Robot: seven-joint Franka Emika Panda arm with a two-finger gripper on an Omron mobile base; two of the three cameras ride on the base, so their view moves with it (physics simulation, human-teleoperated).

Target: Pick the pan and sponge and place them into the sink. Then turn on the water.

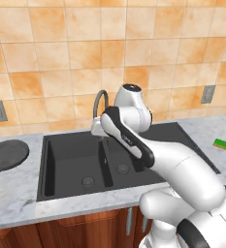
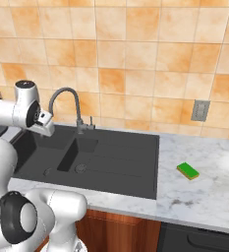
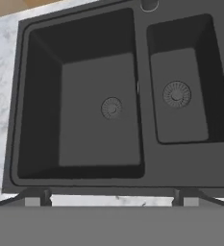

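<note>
Above the sink (image 3: 147, 139), the gripper (image 3: 111, 198) looks straight down from the hand view, its 2 dark fingertips (image 3: 36, 197) spread wide near the bottom edge with nothing between them. Below it lie the large basin (image 3: 84, 105) and the small basin (image 3: 180, 86), each with 1 round metal drain and nothing else inside. From the left base view, the white arm (image 1: 134, 140) reaches forward over the middle of the sink, and the hand itself is partly hidden behind the arm's own links there.

On the marble counter (image 1: 12, 193) to the left of the sink sits the pan (image 1: 7, 155), dark grey and round, flat on the surface and well apart from the arm; its short handle points toward the front edge. Well off to the right of the sink, past the ribbed drainboard (image 2: 126, 165), the sponge (image 2: 187, 171) lies on the counter with its green layer up and a yellow edge showing. The grey gooseneck faucet (image 2: 69, 106) rises behind the divider between the 2 basins, in front of the orange tiled wall (image 2: 135, 59), and no stream falls from its spout
</note>
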